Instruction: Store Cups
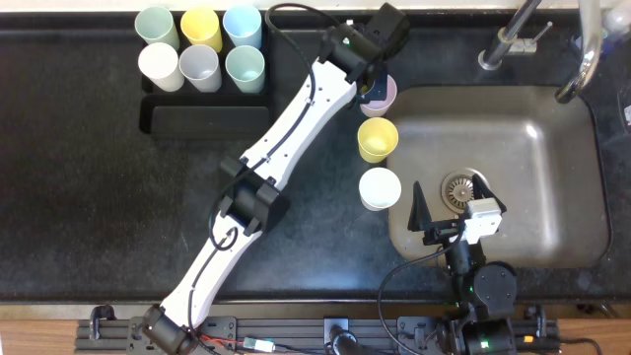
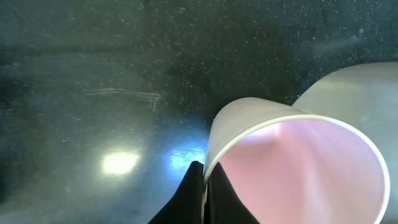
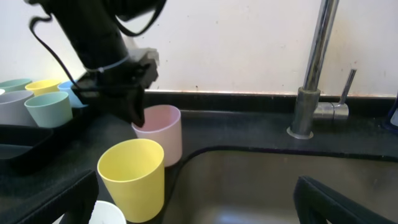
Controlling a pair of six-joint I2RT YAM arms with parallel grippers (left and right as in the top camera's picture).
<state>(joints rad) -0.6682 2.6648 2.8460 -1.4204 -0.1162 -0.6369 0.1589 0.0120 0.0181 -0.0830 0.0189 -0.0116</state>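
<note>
Left tool (image 1: pixel 368 89) closed on the pink cup (image 1: pixel 386 98), the cup wall pinched at the rim between the two fingers (image 2: pixel 194 194). Seen from the left wrist, one finger inside the cup and one outside, almost meeting. Seen from the right wrist, the same tool (image 3: pixel 138 117) set down onto the rim on the side facing the tray.

Pink cup (image 3: pixel 164 132) upright on the dark surface (image 1: pixel 99 197), at the far left corner of the sink (image 1: pixel 537 128). Whether it touches the surface or is held just off it cannot be told.

Yellow cup (image 1: pixel 377 139) upright just beside the pink cup, on the sink's left edge. White cup (image 1: pixel 380 187) upright next in line, nearer the arm bases. All three in a row along that edge.

Black tray (image 1: pixel 207 120) at the far left of the surface, well apart from the sink. Six cups upright in its back part, in two rows of three: pale green (image 1: pixel 156 24), yellow (image 1: pixel 200 27) and blue (image 1: pixel 243 24) behind; white (image 1: pixel 160 65), grey (image 1: pixel 200 65) and mint (image 1: pixel 245 67) in front. Front part of the tray bare.

Right tool (image 1: pixel 454 204) low over the near left part of the sink basin, fingers spread wide, nothing held. Tap (image 1: pixel 513 39) at the far rim of the sink.
</note>
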